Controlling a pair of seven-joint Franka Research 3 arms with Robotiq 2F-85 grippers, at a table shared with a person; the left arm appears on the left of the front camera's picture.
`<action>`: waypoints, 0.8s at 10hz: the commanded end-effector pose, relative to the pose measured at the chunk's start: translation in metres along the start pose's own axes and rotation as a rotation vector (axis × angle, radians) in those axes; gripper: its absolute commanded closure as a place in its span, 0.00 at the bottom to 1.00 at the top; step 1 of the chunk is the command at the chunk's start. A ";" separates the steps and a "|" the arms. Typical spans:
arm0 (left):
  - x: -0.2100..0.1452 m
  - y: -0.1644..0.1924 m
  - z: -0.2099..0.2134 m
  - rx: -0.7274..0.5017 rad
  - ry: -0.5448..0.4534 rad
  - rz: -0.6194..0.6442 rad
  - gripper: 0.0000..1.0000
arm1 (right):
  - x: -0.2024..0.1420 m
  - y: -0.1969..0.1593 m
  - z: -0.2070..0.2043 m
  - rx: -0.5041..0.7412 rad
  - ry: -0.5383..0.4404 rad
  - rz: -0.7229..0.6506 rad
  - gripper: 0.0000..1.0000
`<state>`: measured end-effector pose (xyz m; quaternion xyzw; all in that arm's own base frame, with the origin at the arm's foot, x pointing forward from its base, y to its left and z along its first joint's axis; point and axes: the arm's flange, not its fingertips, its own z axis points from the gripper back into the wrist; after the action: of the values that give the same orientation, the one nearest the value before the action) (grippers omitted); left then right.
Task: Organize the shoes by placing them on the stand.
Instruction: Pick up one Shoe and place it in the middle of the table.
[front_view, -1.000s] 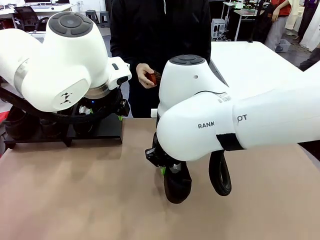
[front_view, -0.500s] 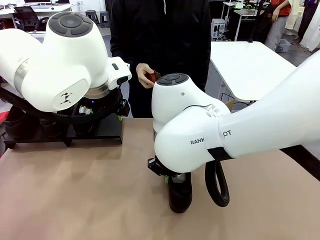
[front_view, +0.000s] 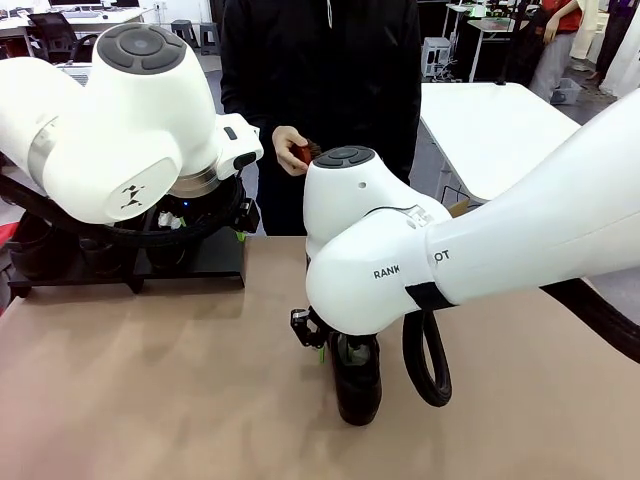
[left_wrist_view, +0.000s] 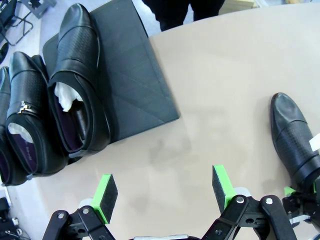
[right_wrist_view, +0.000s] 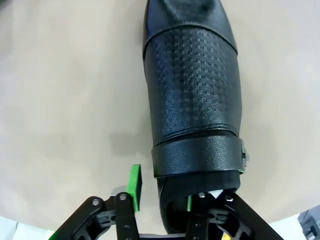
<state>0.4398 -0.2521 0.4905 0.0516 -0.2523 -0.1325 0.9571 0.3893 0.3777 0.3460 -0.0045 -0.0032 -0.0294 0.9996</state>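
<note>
One shoe apart: fourth shoe (front_view: 356, 385) on the tan table (front_view: 150, 380), toe toward the near edge.
Right gripper (right_wrist_view: 161, 192): jaws parted astride that shoe's heel rim, one pad (right_wrist_view: 134, 184) clear outside.
Left gripper (left_wrist_view: 165, 187): jaws wide, empty, above the table.
Stand (left_wrist_view: 132, 80): three shoes (left_wrist_view: 75, 85) side by side on it.
Far side: person's hand (front_view: 290, 150) holding a reddish brush (front_view: 307, 153).

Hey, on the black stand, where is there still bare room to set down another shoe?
The low black two-panel stand is bare on its half nearest the beige table top. Its other half is crowded: three glossy black leather dress shoes sit side by side there. A fourth black shoe lies on the table.
</note>
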 end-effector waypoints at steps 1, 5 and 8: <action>0.002 -0.002 0.000 0.025 -0.006 0.012 0.02 | -0.007 -0.005 0.017 0.029 -0.005 -0.028 0.00; 0.002 -0.002 0.000 0.025 -0.006 0.012 0.02 | -0.006 -0.003 0.027 0.038 -0.006 -0.019 0.00; 0.002 -0.002 0.000 0.025 -0.006 0.012 0.02 | -0.006 -0.003 0.027 0.038 -0.006 -0.019 0.00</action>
<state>0.4399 -0.2520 0.4906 0.0517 -0.2523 -0.1324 0.9572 0.3795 0.3715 0.3724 0.0162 0.0058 -0.0277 0.9995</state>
